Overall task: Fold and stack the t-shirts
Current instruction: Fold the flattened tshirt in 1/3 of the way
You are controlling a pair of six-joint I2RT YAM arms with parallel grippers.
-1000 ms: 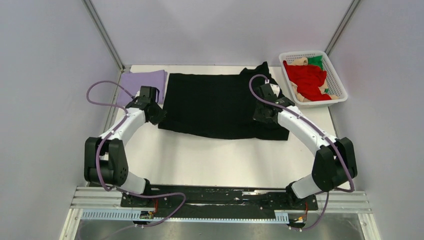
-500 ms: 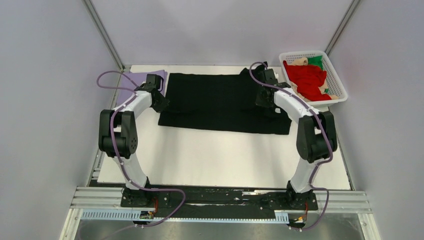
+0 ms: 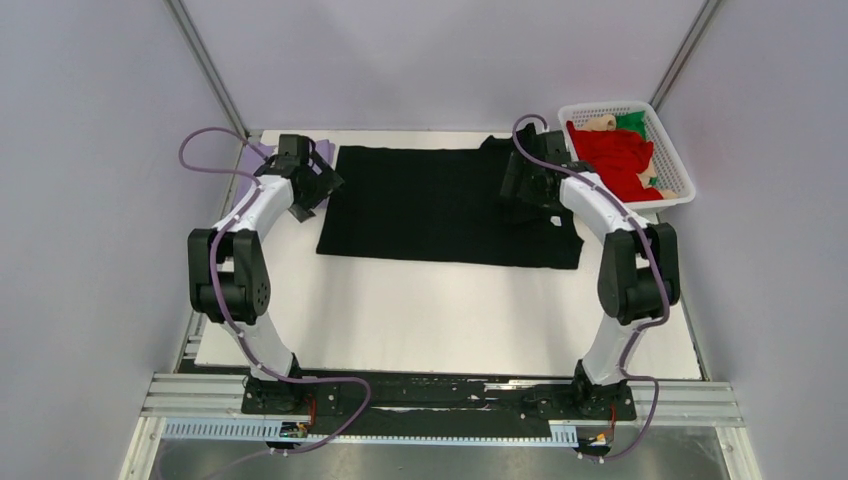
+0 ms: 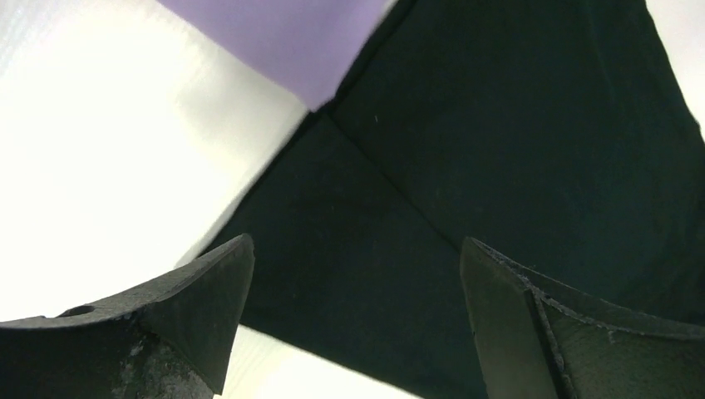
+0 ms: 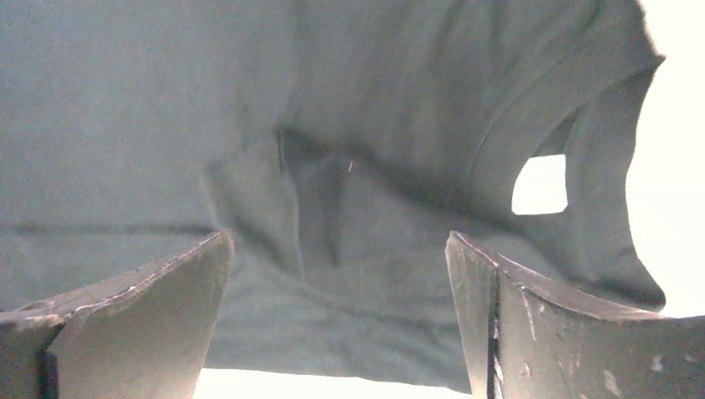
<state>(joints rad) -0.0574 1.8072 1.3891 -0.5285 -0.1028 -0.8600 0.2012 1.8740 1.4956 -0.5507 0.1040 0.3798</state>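
— White table, pale walls on three sides. What takes up the most room on it?

— The black t-shirt. It lies flat as a broad rectangle across the far half, with its right end rumpled.

— And the others?

— A white lattice basket sits at the far right corner, just beside the black one. It holds the red shirt, with a bit of green shirt and beige shirt at the back. The lavender shirt lies folded at the far left corner, its edge meeting the black cloth.

— The arms?

— Both reach out over the far side. The left gripper hangs over the black shirt's left edge, fingers spread wide, nothing between them. The right gripper is above the rumpled right end near the neck opening, also spread wide and holding nothing.
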